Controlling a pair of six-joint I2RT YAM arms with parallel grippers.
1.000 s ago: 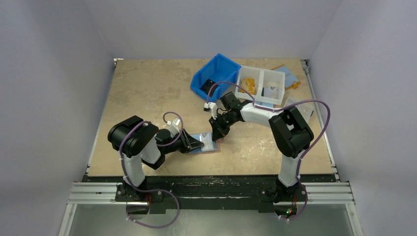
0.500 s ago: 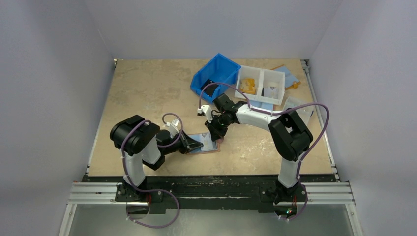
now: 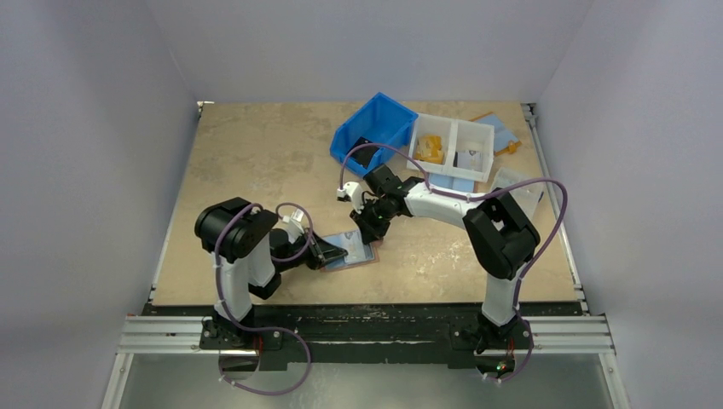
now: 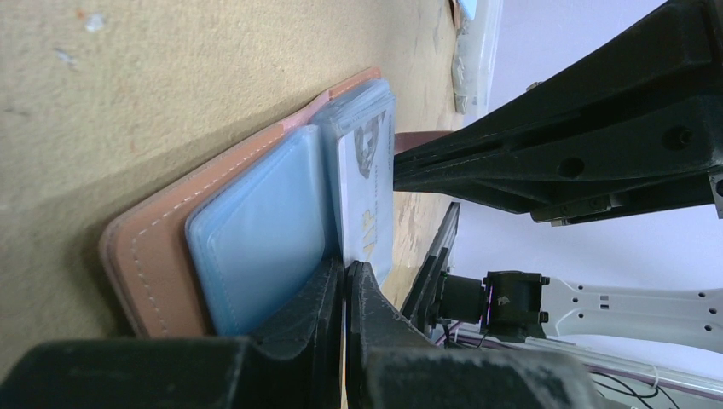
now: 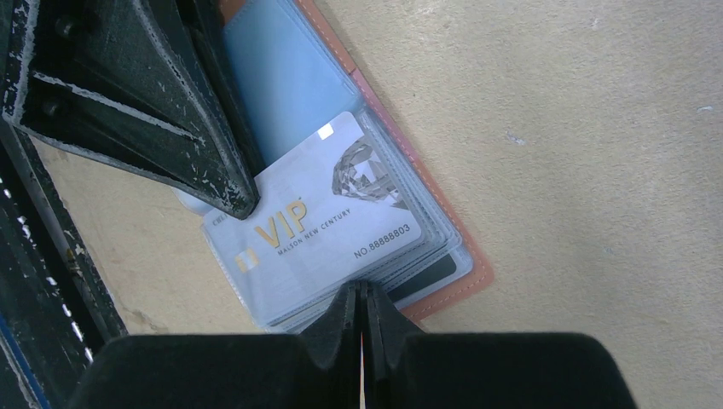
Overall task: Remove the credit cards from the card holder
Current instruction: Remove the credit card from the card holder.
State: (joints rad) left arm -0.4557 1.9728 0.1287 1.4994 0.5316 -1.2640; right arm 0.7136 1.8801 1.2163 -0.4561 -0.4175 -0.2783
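The card holder (image 3: 358,253) lies open on the table, salmon-brown leather (image 5: 467,262) round light-blue clear sleeves (image 4: 256,239). A silver VIP credit card (image 5: 324,223) sticks partway out of the top sleeve. My left gripper (image 3: 327,253) comes in low from the left and is shut on that card's edge (image 4: 345,274). My right gripper (image 3: 369,233) is shut, its tips (image 5: 361,294) pressed against the far edge of the sleeve stack. Whether it pinches a sleeve does not show. One left finger (image 5: 226,175) overlaps the card's corner.
A blue bin (image 3: 375,128) and a white divided tray (image 3: 452,146) stand at the back. A flat blue-lined folder (image 3: 499,129) and a clear plastic container (image 3: 522,183) lie at the back right. The table's front edge (image 3: 367,305) is just below the holder.
The left jaws have shut on the card's edge and that arm drew slightly left. The right gripper slid slightly left at the holder's far edge.
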